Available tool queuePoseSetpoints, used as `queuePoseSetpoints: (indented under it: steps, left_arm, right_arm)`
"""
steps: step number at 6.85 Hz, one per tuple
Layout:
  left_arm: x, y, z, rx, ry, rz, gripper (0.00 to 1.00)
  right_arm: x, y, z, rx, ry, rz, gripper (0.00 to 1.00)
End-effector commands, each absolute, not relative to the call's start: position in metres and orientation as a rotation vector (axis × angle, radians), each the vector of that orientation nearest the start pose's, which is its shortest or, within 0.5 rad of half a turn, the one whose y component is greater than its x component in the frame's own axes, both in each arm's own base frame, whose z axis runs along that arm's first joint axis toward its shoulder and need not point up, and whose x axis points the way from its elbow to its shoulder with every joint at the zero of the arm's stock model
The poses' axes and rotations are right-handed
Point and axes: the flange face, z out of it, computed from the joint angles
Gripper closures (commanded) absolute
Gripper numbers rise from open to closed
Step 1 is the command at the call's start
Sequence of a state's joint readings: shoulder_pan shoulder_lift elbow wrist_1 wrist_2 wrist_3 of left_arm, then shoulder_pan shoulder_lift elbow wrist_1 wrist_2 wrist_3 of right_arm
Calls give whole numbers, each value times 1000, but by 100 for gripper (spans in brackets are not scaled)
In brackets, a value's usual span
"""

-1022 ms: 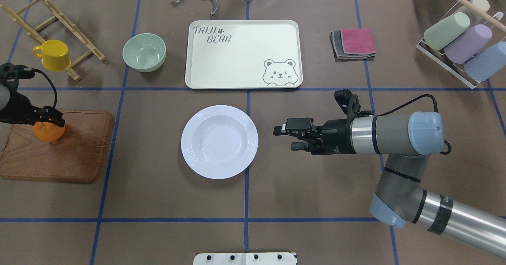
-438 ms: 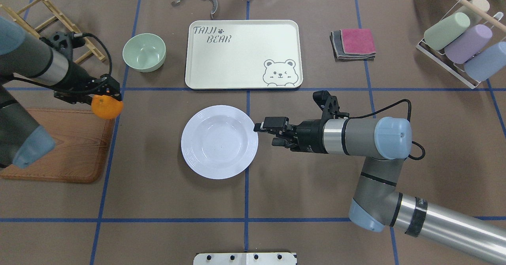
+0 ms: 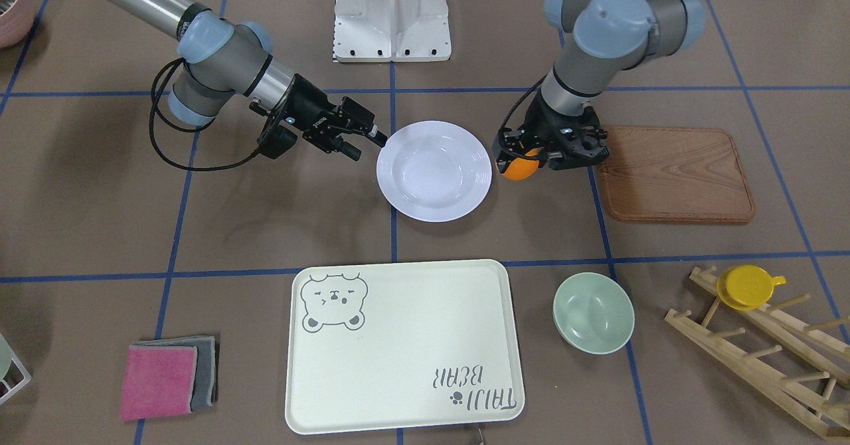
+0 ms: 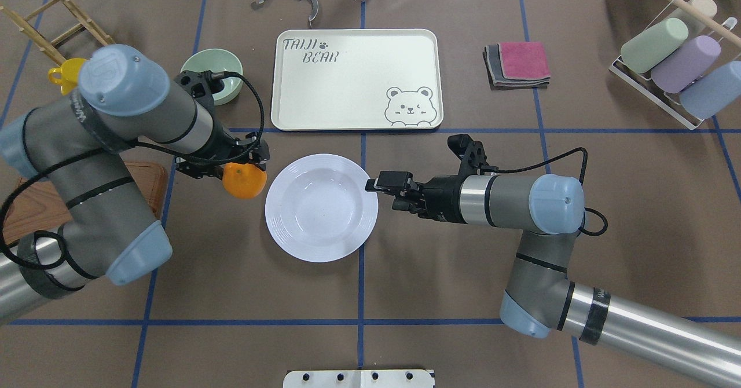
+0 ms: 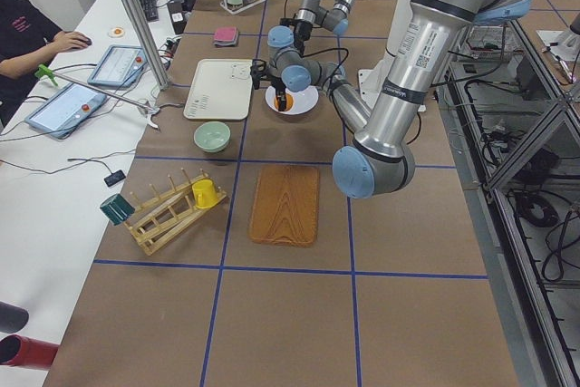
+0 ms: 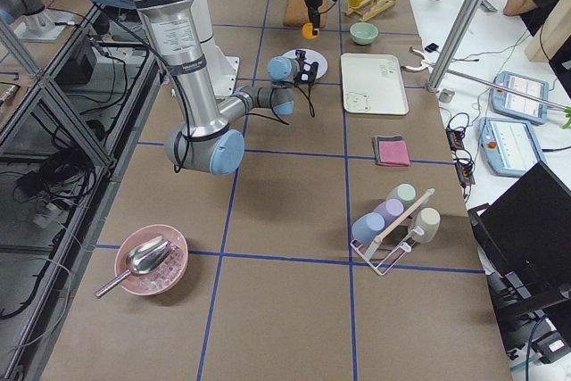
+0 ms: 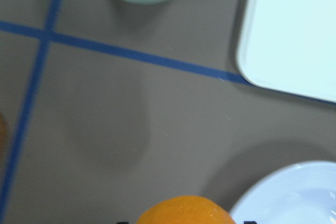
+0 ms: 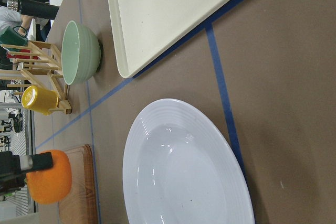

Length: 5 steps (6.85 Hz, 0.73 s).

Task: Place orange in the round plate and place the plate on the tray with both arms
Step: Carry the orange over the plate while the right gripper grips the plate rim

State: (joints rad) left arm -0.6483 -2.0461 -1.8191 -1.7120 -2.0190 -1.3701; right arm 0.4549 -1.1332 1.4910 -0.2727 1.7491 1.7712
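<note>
My left gripper (image 4: 236, 168) is shut on the orange (image 4: 244, 180), held above the table just off the left rim of the round plate (image 4: 321, 207). The front-facing view shows the orange (image 3: 520, 167) clear of the plate (image 3: 433, 170). In the left wrist view the orange (image 7: 184, 211) fills the bottom edge. My right gripper (image 4: 382, 196) is open at the plate's right rim, one finger over the rim's edge. The tray (image 4: 356, 78) lies beyond the plate with nothing on it.
A pale green bowl (image 4: 223, 74) sits left of the tray, partly behind my left arm. The brown wooden board (image 3: 674, 173) lies on the left side. A yellow cup (image 3: 747, 285) hangs on a wooden rack. Folded cloths (image 4: 518, 63) and a cup rack (image 4: 671, 58) are at the right.
My left arm lifted the orange off the wooden board and carried it right, up to the plate's left rim. My right gripper slid left to the plate's right rim.
</note>
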Motion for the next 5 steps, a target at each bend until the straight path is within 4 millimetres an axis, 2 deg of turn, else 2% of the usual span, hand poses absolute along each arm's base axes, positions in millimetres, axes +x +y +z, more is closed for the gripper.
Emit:
queuePoseSetpoints:
  steps: [1,2,3,5]
  left_arm:
    - [503,-394,237,-37,946,-192,22]
    - [513,-389,234,-41,944,-185,21]
    - [519,-384,236,-31,938,-181,20]
    - [526,-387,235,-33,935,-181,17]
  right_arm:
    - [-543,-388,300,115,-1650,356,10]
    - [-552,-384,303,124,-1641,361,10]
    - [-558,-379,299,133,-1646,359,10]
    - [-569,-373,304,126,-1632,351,11]
